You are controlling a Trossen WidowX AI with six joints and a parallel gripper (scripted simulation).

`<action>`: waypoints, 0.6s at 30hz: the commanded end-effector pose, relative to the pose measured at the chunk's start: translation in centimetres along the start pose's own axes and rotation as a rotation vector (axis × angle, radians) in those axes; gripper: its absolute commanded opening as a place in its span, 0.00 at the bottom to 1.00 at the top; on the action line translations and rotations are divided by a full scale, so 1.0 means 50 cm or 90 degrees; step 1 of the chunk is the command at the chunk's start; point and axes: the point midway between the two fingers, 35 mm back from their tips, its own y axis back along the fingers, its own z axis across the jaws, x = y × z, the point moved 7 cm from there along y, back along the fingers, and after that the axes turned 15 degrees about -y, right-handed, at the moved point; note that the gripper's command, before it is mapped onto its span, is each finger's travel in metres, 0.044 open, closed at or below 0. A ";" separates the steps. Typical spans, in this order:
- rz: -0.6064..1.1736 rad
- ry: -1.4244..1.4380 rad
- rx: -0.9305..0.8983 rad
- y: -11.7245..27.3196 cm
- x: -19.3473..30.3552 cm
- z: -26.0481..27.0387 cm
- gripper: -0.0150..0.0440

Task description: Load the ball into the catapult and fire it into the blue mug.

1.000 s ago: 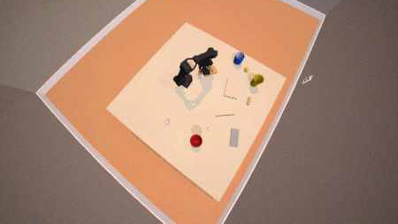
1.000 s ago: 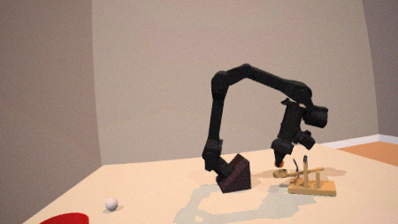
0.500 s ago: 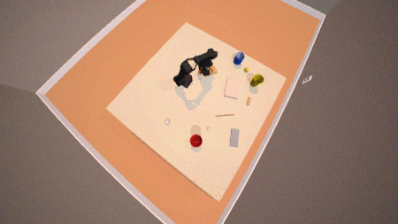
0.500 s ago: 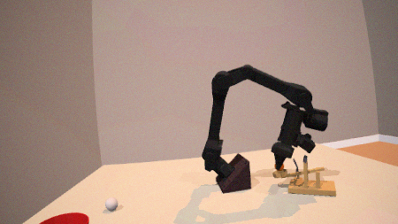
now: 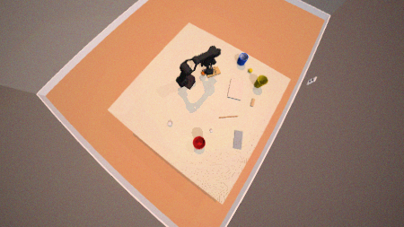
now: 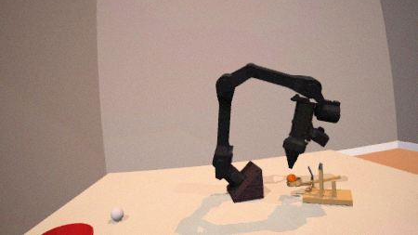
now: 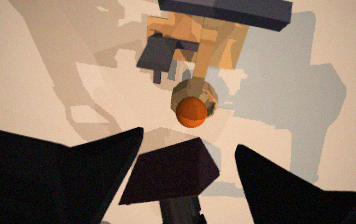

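The orange ball [image 6: 292,177] [image 7: 191,112] is at the cup at the end of the wooden catapult's arm. In the wrist view it overlaps the cup's near rim; whether it rests fully inside is unclear. The catapult [image 5: 216,72] [image 6: 328,198] [image 7: 202,55] stands on its base with the cup end raised above the table. My gripper [image 6: 291,166] [image 7: 190,141] is open, with its fingertips a little above the ball and nothing between them. The blue mug [image 5: 242,59] stands upright beyond the catapult in the top view.
An olive-yellow mug [image 5: 260,81] and a small yellow ball [image 5: 250,70] are near the blue mug. A red mug [image 5: 198,143], a white ball [image 5: 170,123] [image 6: 117,214], a grey block [image 5: 238,139], a thin stick [image 5: 228,117] and a small tan block [image 5: 252,102] lie farther off.
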 end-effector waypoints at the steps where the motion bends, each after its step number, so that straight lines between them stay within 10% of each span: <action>1: -0.073 0.009 -0.045 0.102 0.051 -0.016 1.00; 18: -0.337 -0.014 -0.133 0.212 -0.137 0.051 1.00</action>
